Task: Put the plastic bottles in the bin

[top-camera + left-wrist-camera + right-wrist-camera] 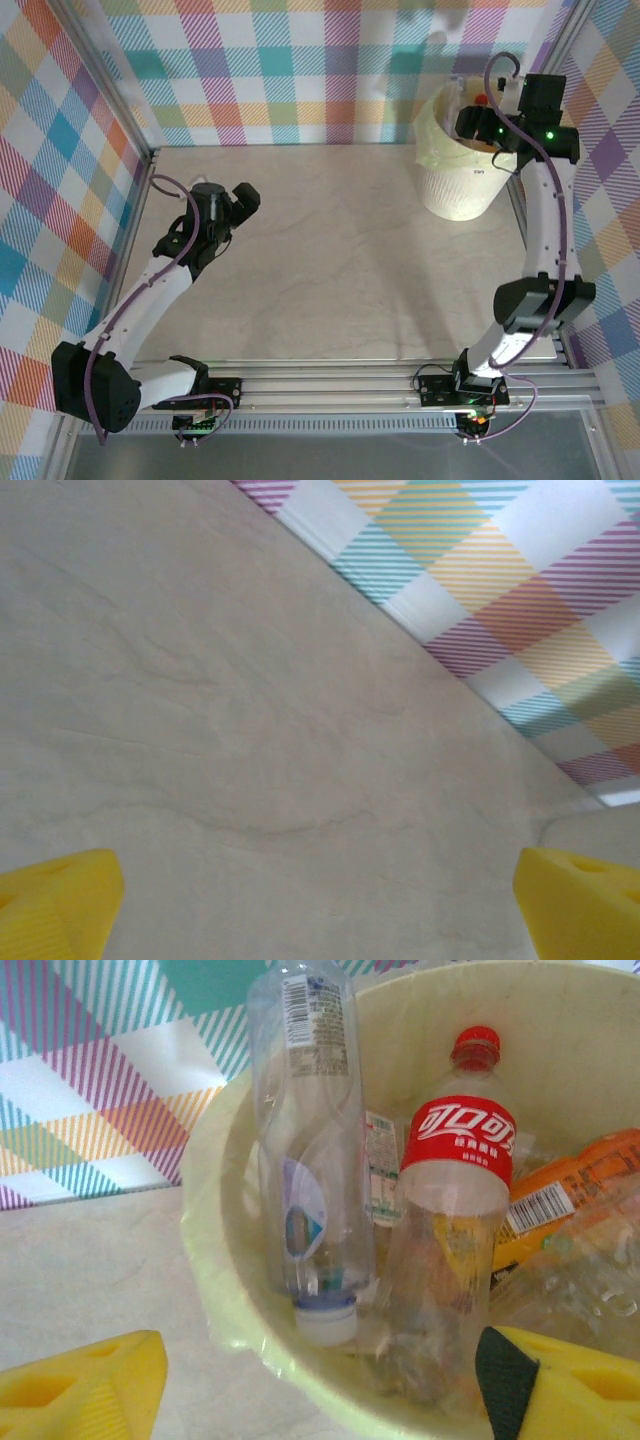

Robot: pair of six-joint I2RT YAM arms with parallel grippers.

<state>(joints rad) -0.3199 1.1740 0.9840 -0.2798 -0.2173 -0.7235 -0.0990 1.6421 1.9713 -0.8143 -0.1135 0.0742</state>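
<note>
My left gripper hangs well above the left side of the table, well apart from the bin, which stands in the far right corner against the plaid wall. Its jaws are released: in the left wrist view the yellow fingers sit at opposite lower corners, with bare table between them. My right gripper is raised over the mouth of the bin, and its jaws are spread wide too, grasping nothing. In the right wrist view one yellow finger is outside the near rim over the table and the other is over the inside. The plastic bottles lie inside the bin. A clear bottle leans against the left wall, cap down and base up. Just beside it, a red-labelled bottle with white lettering stands tilted, its red cap uppermost. To the right of that, an orange bottle lies on its side with a barcode showing. More clear, crumpled plastic lies under them, too jumbled for me to tell apart.
</note>
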